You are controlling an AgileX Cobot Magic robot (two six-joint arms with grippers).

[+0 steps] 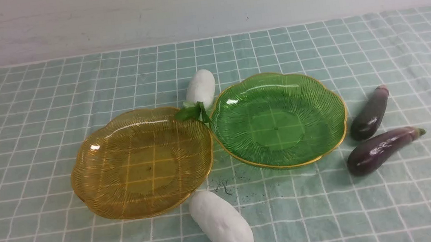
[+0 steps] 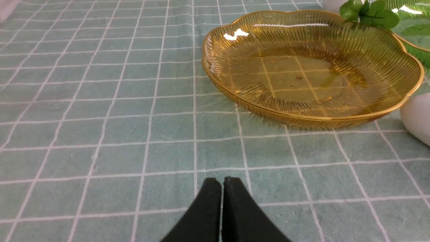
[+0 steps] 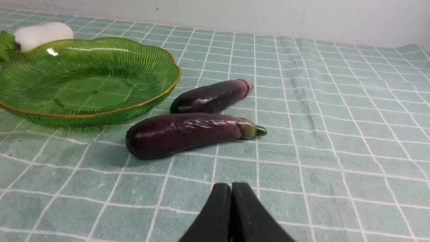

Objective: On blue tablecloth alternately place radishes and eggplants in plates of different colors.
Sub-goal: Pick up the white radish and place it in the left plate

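On the blue tablecloth point(image 1: 34, 118) an amber plate point(image 1: 95, 181) and a green plate point(image 1: 328, 99) sit side by side, both empty. One white radish point(image 1: 200, 88) lies behind them, its leaves point(image 1: 192, 112) over the rims. A second radish point(image 1: 222, 223) lies near the front edge. Two dark-purple eggplants point(image 1: 370, 113) point(image 1: 381, 149) lie right of the green plate. Neither arm shows in the front view. My left gripper point(image 2: 221, 181) is shut and empty, short of the amber plate point(image 2: 406, 84). Also shut and empty, my right gripper point(image 3: 231, 186) faces the nearer eggplant point(image 3: 188, 132).
A pale wall point(image 1: 201, 3) runs behind the table's far edge. Dark smudges point(image 1: 223, 185) mark the cloth between the plates and the front radish. The cloth is slightly wrinkled at the right.
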